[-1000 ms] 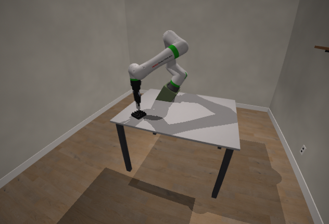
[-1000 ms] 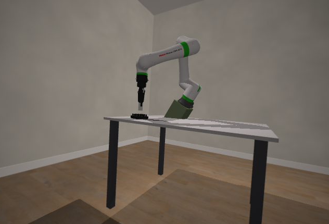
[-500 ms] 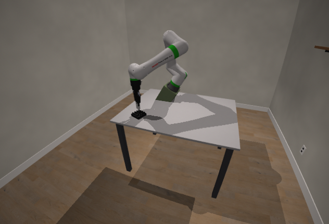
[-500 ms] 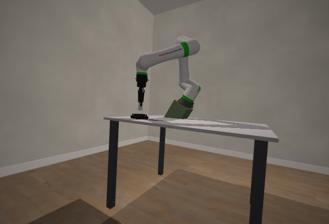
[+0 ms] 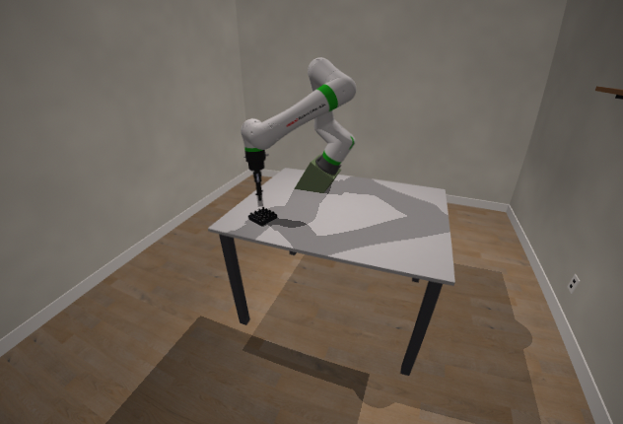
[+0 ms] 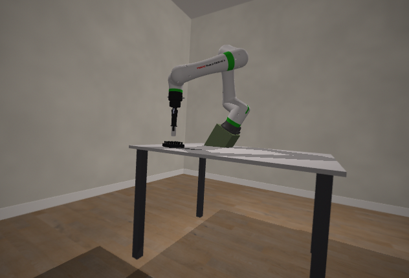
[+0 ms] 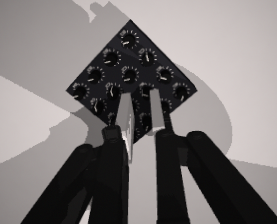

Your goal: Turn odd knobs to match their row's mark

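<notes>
My tool (image 5: 259,203) (image 6: 173,133) (image 7: 141,105), narrow with nothing gripped, hangs above the knob box (image 5: 264,220) (image 6: 173,144) (image 7: 130,75) on the table (image 5: 372,254) (image 6: 261,160), and descending off-centre (those knobs sit close) could nudge a correct neighbour.

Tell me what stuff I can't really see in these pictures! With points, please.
- Some round black knobs (image 7: 147,58) on the square black knob box (image 5: 262,217) (image 6: 173,144) (image 7: 130,57): in the wrist view, the gripper's pale fingertips partly cover them.
- The names printed by the knobs: too small and blurry in the wrist view.
- The white lines on the knobs: too small in the top and exterior views.
</notes>
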Robot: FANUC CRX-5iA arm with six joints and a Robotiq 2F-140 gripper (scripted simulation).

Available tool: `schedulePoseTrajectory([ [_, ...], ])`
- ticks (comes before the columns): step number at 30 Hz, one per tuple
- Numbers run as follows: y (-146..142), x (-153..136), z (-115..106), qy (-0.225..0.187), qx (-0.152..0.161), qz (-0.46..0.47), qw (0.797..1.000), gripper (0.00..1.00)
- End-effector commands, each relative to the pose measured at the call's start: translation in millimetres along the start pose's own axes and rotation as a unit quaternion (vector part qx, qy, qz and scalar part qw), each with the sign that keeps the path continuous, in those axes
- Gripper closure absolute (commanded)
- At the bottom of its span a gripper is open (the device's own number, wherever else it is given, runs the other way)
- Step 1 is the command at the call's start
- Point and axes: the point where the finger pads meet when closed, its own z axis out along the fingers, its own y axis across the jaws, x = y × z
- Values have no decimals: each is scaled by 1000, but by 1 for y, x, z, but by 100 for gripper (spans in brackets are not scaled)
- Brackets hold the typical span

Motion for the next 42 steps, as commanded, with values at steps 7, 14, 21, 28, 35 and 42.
schedulePoseTrajectory([
  [7,-3,5,-5,1,-4,158,987,88],
  [14,-5,8,-7,1,-4,244,970,88],
  [21,-7,10,-10,2,-4,333,943,88],
  [28,-9,12,-12,2,-4,395,919,88],
  [35,-10,14,-13,2,-4,454,891,88],
  [42,-10,14,-13,2,-4,454,891,88],
])
